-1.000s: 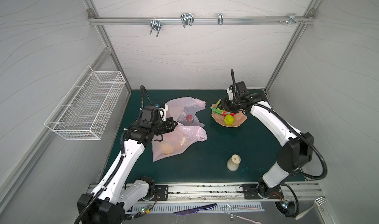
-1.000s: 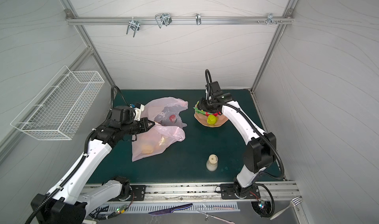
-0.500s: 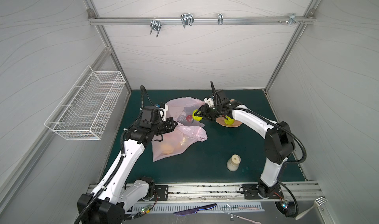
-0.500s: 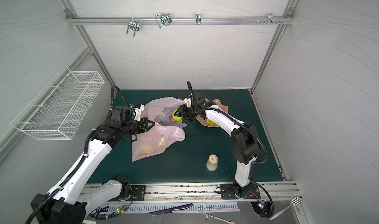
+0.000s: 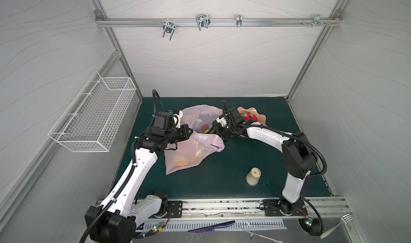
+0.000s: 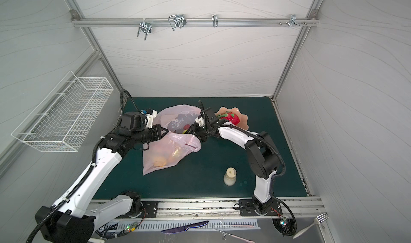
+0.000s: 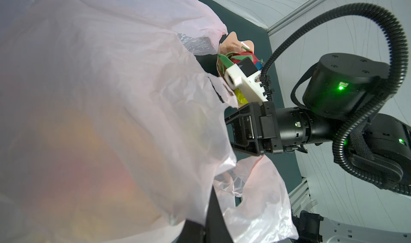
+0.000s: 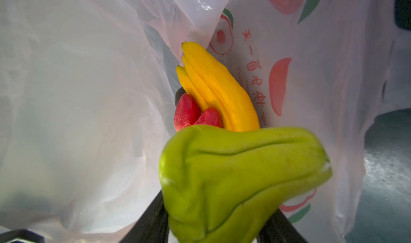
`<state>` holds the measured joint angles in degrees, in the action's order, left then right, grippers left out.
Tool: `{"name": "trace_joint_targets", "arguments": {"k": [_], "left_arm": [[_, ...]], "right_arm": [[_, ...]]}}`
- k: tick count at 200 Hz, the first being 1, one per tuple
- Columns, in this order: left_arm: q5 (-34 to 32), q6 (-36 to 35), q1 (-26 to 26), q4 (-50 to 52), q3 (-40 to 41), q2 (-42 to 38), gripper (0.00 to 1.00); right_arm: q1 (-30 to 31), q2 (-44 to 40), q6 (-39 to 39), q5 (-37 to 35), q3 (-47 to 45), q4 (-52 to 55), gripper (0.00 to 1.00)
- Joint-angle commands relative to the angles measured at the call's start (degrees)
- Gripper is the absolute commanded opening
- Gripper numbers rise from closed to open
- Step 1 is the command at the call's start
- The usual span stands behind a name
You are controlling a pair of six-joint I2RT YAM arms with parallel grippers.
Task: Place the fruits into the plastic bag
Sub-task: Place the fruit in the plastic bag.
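In bag: R gripper w/ chayote.

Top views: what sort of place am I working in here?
Probably a robot test cell, not a real kitchen: white panel walls on an aluminium frame, both arms bolted to a rail beside a green mat, and a wire basket on the wall.

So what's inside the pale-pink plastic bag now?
A yellow banana bunch, two red strawberries and a dark round fruit behind them; fingers of the right gripper hold a green chayote at the bag's mouth. Deeper contents show only as orange blurs.
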<state>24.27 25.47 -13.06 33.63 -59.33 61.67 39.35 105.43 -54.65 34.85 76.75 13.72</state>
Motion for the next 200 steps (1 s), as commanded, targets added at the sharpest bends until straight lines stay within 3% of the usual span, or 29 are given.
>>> {"name": "trace_joint_targets", "arguments": {"k": [1,136,182,200], "left_arm": [[0.62,-0.02,0.30,-2.93,-2.46,0.08,0.00],[-3.97,-2.93,0.27,1.47,-2.46,-0.35,0.00],[-4.53,-3.58,0.32,1.92,-2.16,-0.72,0.00],[-4.88,-3.75,0.31,2.14,-2.15,-0.97,0.00]], "right_arm": [[0.13,2.21,-1.89,1.60,2.59,-2.67,0.56],[6.08,23.36,-14.95,4.70,24.63,-10.46,0.60],[7.94,28.69,-19.35,7.59,29.91,-14.05,0.70],[8.37,28.96,-18.89,8.61,30.80,-14.36,0.86]]}}
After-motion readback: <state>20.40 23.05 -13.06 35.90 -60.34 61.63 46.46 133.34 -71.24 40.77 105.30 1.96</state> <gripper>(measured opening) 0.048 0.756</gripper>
